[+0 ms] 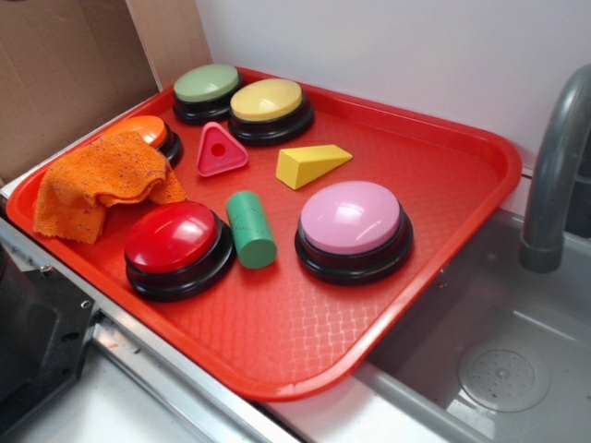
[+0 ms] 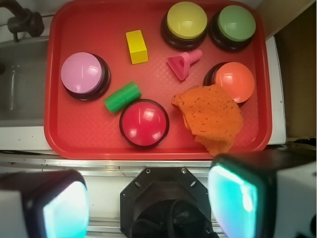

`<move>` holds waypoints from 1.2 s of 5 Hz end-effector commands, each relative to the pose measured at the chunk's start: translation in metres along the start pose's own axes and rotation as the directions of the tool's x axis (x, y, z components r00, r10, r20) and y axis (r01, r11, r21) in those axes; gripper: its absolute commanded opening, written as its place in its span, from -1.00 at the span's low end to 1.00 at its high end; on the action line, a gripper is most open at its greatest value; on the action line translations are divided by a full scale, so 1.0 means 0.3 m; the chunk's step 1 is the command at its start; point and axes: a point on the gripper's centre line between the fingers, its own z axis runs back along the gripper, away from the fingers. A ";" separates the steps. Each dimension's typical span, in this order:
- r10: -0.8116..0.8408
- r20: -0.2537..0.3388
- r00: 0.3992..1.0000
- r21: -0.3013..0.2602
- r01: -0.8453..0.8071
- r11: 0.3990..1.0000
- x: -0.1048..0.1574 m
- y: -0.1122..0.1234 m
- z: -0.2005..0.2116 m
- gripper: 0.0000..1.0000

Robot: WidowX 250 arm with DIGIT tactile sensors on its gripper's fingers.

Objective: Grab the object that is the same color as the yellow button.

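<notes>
The small yellow wedge block (image 1: pixel 311 164) (image 2: pixel 136 46) lies near the middle of the red tray (image 1: pixel 434 240) (image 2: pixel 84 134), in front of the yellow button (image 1: pixel 268 103) (image 2: pixel 186 22) on its black base. In the wrist view my gripper (image 2: pixel 148 203) hangs high above the tray's near edge, open, with its two teal pads (image 2: pixel 233 201) wide apart and nothing between them. No part of the gripper shows in the exterior view.
Also on the tray: a pale-green button (image 1: pixel 207 87), an orange button (image 2: pixel 233 82) partly under an orange cloth (image 1: pixel 97 180), a red button (image 1: pixel 175 242), a pink button (image 1: pixel 353 223), a pink triangular block (image 1: pixel 220 150) and a green cylinder (image 1: pixel 251 229). A sink with a grey faucet (image 1: pixel 554 175) lies to the right.
</notes>
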 end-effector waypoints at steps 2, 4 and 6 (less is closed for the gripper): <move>0.035 0.023 0.999 0.022 -0.036 0.999 0.089 0.009 -0.062 1.00; 0.047 0.035 0.998 -0.008 -0.047 0.999 0.260 0.032 -0.227 1.00; 0.078 0.044 0.996 0.019 -0.079 0.997 0.401 0.044 -0.429 1.00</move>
